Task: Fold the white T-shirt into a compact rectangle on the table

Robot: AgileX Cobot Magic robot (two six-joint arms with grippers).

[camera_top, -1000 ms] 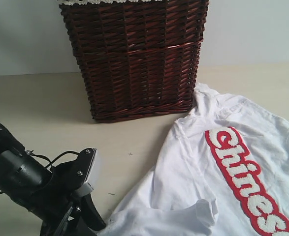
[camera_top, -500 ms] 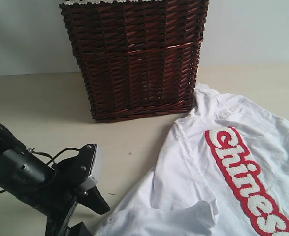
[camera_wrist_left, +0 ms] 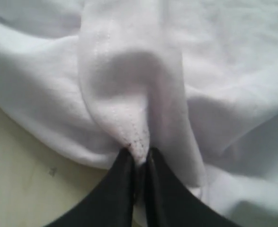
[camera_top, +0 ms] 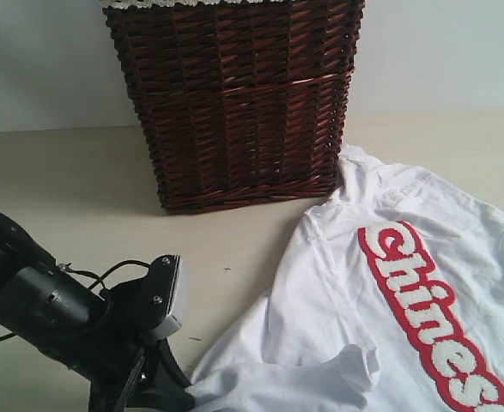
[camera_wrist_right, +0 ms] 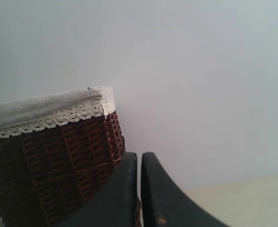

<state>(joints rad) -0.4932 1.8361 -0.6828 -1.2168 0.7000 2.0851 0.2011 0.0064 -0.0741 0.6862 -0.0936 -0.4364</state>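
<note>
1. Shirt first: the white T-shirt [camera_top: 337,283] lay spread and crumpled on the table [camera_top: 63,172], right of the wicker basket [camera_top: 234,103], with its far edge close to the basket's foot. The red lettered band faced up.
2. Left gripper [camera_wrist_left: 138,156] had its jaws pressed together on a hem fold of the shirt, low at the near left edge.
3. Right gripper [camera_wrist_right: 139,158] was pressed together on nothing, raised and facing the basket and wall.
4. Risk, as I judged it: only the very fingertips bit the cloth, so a quick pull could slip the hem free. A rumpled sleeve beside the grip could get folded in as a lump.
5. Left wrist view showed the pinch itself; the exterior view also showed the fingertips at the cloth, just above its lower border.
6. Exterior view alone showed the lettering and overall lay. It never showed the right gripper; only the right wrist view did.
</note>
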